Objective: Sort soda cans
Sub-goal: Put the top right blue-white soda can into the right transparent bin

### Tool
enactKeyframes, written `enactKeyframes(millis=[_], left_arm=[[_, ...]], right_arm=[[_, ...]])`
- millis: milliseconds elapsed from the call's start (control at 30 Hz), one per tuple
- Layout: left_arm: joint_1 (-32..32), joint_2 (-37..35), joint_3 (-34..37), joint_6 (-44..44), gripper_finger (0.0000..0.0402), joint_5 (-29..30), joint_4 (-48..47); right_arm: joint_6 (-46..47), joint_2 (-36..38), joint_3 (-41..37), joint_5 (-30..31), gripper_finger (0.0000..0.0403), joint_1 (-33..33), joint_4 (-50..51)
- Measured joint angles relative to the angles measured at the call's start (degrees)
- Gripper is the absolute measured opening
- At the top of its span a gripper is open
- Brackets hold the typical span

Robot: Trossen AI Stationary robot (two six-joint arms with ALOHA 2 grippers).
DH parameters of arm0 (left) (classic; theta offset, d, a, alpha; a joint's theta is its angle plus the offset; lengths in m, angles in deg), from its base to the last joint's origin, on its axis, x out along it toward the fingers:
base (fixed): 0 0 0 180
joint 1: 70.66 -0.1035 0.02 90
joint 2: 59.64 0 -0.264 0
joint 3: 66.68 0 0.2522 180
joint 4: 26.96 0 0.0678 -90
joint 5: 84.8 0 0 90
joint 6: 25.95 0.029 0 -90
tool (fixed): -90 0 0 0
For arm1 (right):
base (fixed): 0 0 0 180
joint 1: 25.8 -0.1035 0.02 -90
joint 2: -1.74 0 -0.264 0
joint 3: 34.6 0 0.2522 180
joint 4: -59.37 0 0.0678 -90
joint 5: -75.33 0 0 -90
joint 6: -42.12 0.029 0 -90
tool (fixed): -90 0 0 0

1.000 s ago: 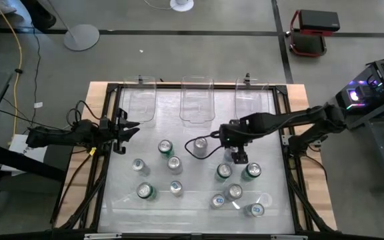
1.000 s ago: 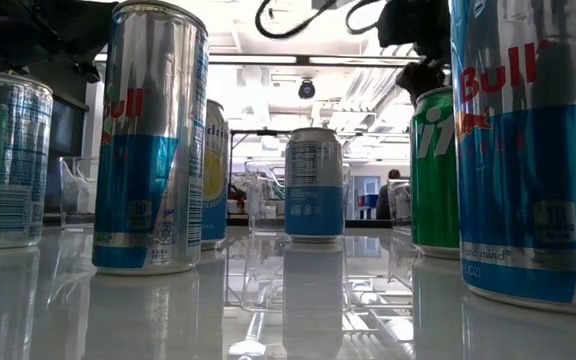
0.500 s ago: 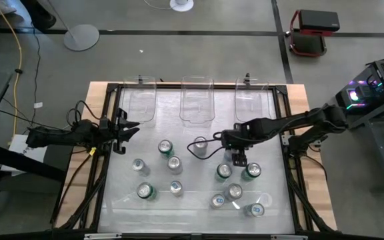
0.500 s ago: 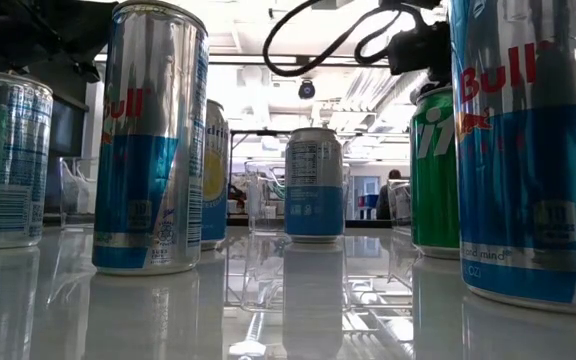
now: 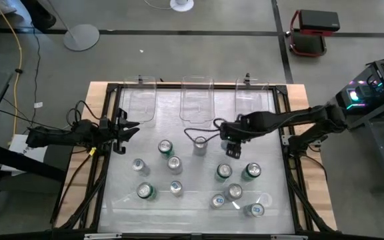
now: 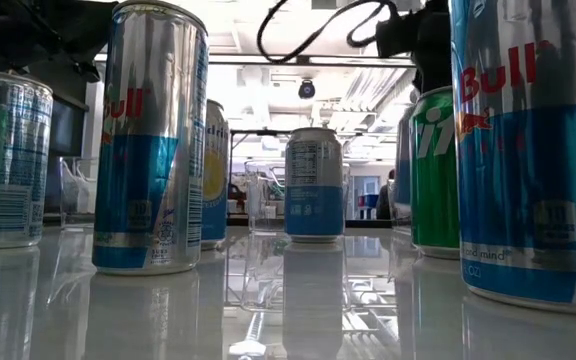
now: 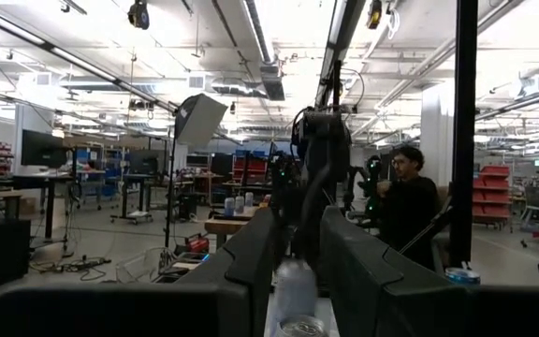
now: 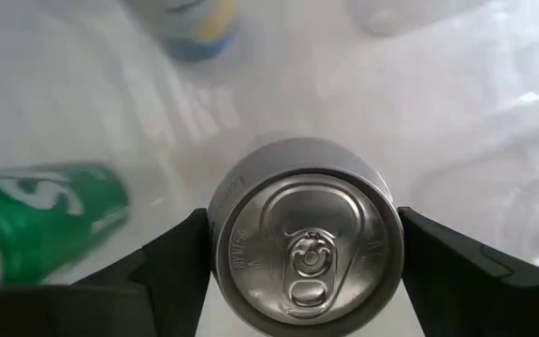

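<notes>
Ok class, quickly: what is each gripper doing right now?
Left gripper: open, holding nothing, at the table's left edge.
Right gripper: shut on a silver can.

Eleven soda cans [image 5: 174, 164] on the table; three clear bins [image 5: 197, 100] along its far edge.

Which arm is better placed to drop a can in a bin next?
The right. Its pincer already grips a silver can near the clear bins. The left pincer waits at the table's left edge, holding nothing.
</notes>
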Motion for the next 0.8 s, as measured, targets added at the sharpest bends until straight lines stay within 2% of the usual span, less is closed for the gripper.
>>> enactKeyframes(millis=[100, 300, 433, 533, 667, 800], left_arm=[[0.0, 0.0, 0.0, -0.02, 0.0078, 0.0, -0.06], [0.0, -0.02, 0.0, -1.3, 0.0078, 0.0, -0.09], [0.0, 0.0, 0.0, -1.49, 0.0078, -0.01, -0.08], [0.0, 0.0, 0.0, -1.49, 0.0078, 0.0, -0.03], [0.0, -0.01, 0.0, -1.51, 0.0078, 0.0, -0.01], [0.0, -0.01, 0.0, -1.62, 0.0078, 0.0, -0.02]], right_arm=[[2.94, 2.63, 1.5, 2.25, 0.0279, 1.91, 4.53], [9.13, 12.68, 2.99, 6.95, 0.0279, 7.95, 8.87], [13.22, 19.08, 3.45, 7.96, 0.0279, 14.32, 11.84], [15.03, 21.05, 3.4, 9.53, 0.0279, 20.32, 14.6], [12.09, 20.24, 2.84, 9.07, 0.0279, 27.01, 15.75], [4.78, 19.17, -1.55, 3.68, 0.0277, 32.11, 11.7]])
